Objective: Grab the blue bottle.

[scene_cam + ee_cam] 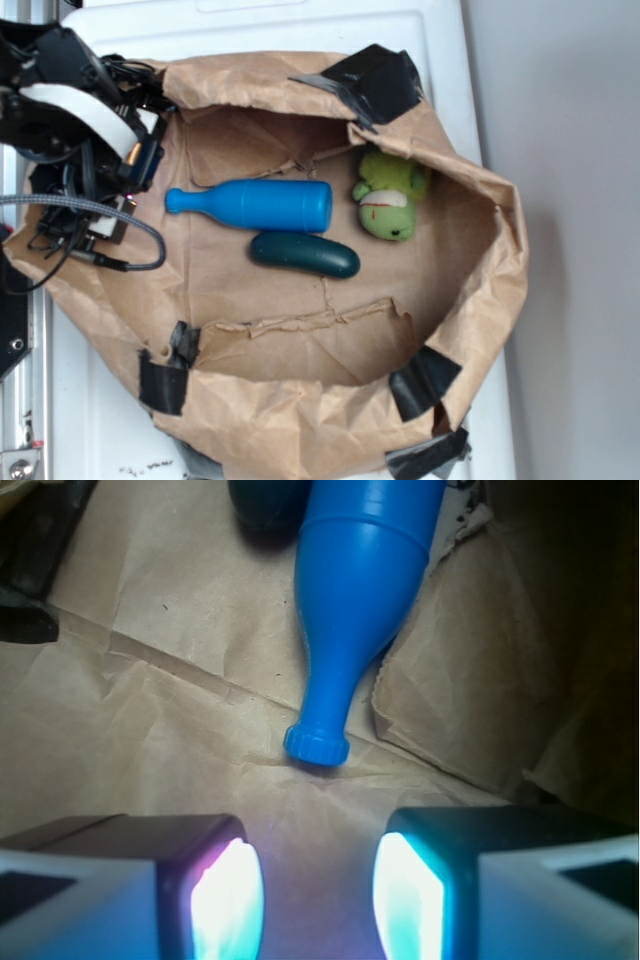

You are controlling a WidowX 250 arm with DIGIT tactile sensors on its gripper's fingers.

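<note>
The blue bottle (pixel 255 204) lies on its side on the brown paper, cap pointing left toward the arm. In the wrist view the blue bottle (pixel 360 600) stretches away from me, its ribbed cap (pixel 317 745) just ahead of my fingertips. My gripper (pixel 318 895) is open with only bare paper between its glowing pads. In the exterior view the gripper (pixel 128 190) hangs at the left edge of the paper bag, a short way left of the cap, not touching it.
A dark teal capsule (pixel 305 254) lies right beside the bottle's body, on its near side. A green plush toy (pixel 390 197) sits to the right. Raised crumpled paper walls (pixel 480 280) with black tape patches (pixel 372 80) ring the area. Cables (pixel 90 215) hang by the arm.
</note>
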